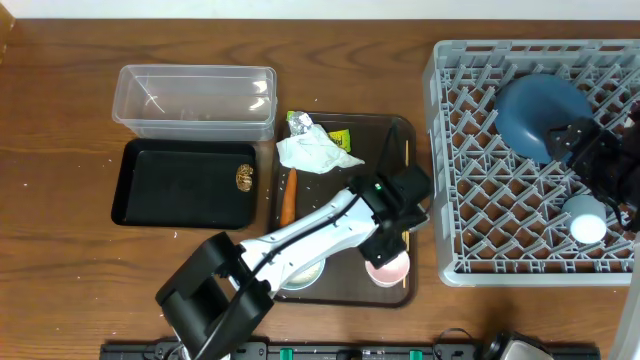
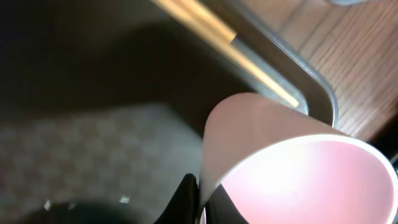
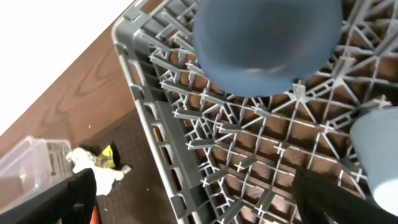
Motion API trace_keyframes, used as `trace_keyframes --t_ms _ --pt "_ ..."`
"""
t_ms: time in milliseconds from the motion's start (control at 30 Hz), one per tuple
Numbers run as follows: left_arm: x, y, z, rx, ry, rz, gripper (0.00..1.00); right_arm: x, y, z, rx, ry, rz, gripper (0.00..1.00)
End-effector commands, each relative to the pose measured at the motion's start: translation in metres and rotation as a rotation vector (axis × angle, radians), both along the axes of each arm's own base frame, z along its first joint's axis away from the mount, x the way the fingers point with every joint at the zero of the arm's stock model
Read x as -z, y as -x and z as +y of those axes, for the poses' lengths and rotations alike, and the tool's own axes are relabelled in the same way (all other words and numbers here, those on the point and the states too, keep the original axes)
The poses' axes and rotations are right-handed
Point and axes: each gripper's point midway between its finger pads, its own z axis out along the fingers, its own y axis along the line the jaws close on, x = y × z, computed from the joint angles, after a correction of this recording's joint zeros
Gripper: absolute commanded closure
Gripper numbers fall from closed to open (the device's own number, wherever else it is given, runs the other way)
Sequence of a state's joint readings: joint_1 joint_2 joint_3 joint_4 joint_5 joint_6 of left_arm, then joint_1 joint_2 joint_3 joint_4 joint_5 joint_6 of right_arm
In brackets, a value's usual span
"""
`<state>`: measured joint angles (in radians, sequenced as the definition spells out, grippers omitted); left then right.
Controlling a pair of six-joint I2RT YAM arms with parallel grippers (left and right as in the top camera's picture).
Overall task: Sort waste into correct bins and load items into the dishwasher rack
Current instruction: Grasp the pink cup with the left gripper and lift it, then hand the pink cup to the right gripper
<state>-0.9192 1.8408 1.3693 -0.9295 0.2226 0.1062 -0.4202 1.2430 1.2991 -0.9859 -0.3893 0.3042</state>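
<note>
Left arm point(image 1: 305, 235) stretches flat from 7 o'clock, claw point(image 1: 385, 252) pinching the pink cup point(image 1: 388, 268) at the tray's point(image 1: 411, 150) 5 o'clock corner. Right claw point(image 3: 199, 202) hangs spread wide over the rack point(image 1: 500, 220).

This is a robotics lab bench staged as a dish-clearing station. A bare wooden table point(image 1: 60, 250) carries the whole setup, with plain white beyond its far edge. Two robot arms reach over it: a white and black left arm point(image 1: 300, 235) based by a black rail point(image 1: 350, 352) along the near edge, and a black right arm point(image 1: 600, 160) at the right. The props are kitchen ones. On the right a grey dishwasher rack point(image 1: 440, 150) holds a dark blue dish point(image 1: 535, 110). In the middle a brown serving tray point(image 1: 325, 182) carries a pink cup point(image 1: 388, 268), a crumpled napkin point(image 1: 315, 152) and a carrot point(image 1: 287, 200). On the left a clear plastic tub point(image 1: 195, 70) sits just beyond a black tray point(image 1: 180, 185).
</note>
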Motion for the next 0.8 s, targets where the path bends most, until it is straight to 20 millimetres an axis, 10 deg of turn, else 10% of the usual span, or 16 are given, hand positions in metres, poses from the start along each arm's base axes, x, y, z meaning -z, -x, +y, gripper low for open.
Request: trace_keyframes --t_ms 0,367,767 --pt "-0.066 -0.037 0.005 -0.116 0.136 -0.099 0.94 -0.003 -0.004 0.02 -0.143 0.054 -0.026 0.07" --pt "-0.228 -0.095 0.092 -0.401 0.916 0.059 0.94 -0.044 0.012 0.18 -0.977 -0.127 -0.43 0.07" --pt "-0.28 -0.086 0.109 -0.346 1.228 0.212 0.94 -0.084 0.04 0.286 -1.381 -0.226 -0.709 0.05"
